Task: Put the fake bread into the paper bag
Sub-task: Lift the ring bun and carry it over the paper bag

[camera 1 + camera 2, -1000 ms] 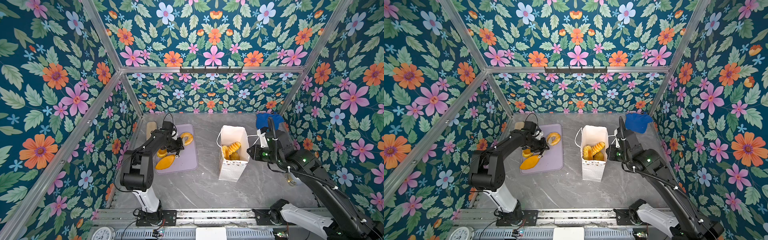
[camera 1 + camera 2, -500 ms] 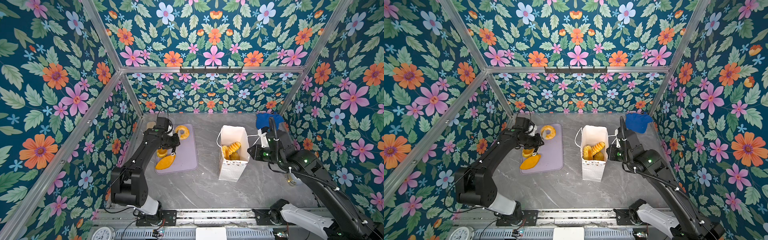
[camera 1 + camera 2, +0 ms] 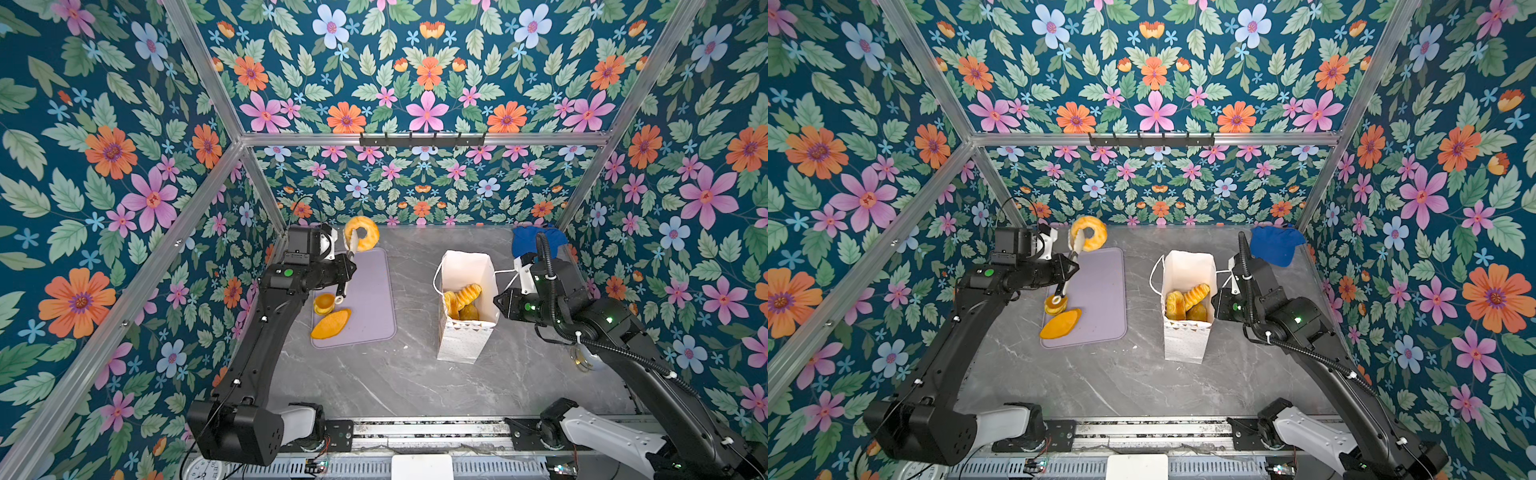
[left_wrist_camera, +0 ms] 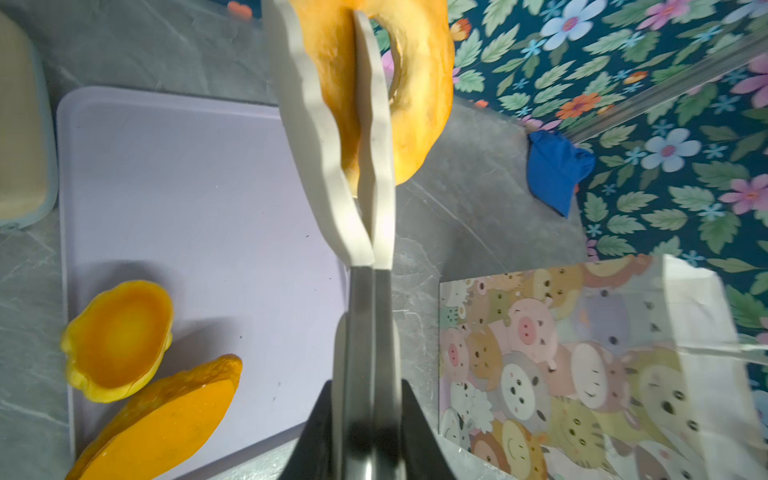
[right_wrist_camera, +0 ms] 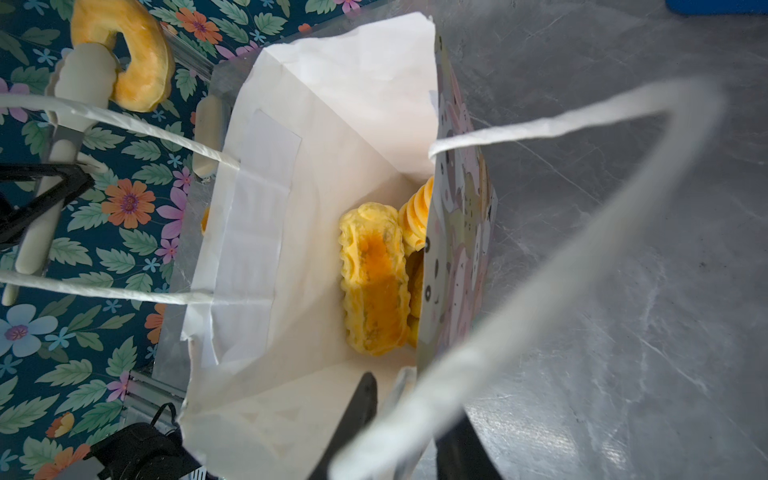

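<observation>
- Jaws of my left gripper (image 3: 352, 244) hold tongs clamped on the ring doughnut (image 3: 368, 235). One white tong tip passes through its hole and the other lies against the outer rim. It hangs in the air over the far edge of the mat, well left of the bag.
- Jaws of my right gripper (image 3: 500, 302) straddle the bag's right wall, one finger inside and one outside, with a cord handle (image 5: 582, 257) looping past. I cannot tell whether they press the paper.
- Grey marble table (image 3: 415, 386), floral walls on three sides.
- Paper bag (image 3: 461, 345) stands upright, right of centre, mouth open. Its left outer face shows cartoon animals in the left wrist view.
- Lilac mat (image 3: 370, 299) lies flat, left of centre, apart from the bag.
- Blue cap (image 3: 525, 243) is crumpled in the far right corner.
- Pale beige bar (image 4: 20, 124) sits just off one edge of the mat. It shows in both wrist views.
- Ridged loaves (image 5: 374, 282) are inside the bag, piled together.
- Flat orange oval bun (image 3: 331, 324) is at the mat's near left corner.
- Small tart (image 3: 324, 303) is on the mat, just beyond the bun.
</observation>
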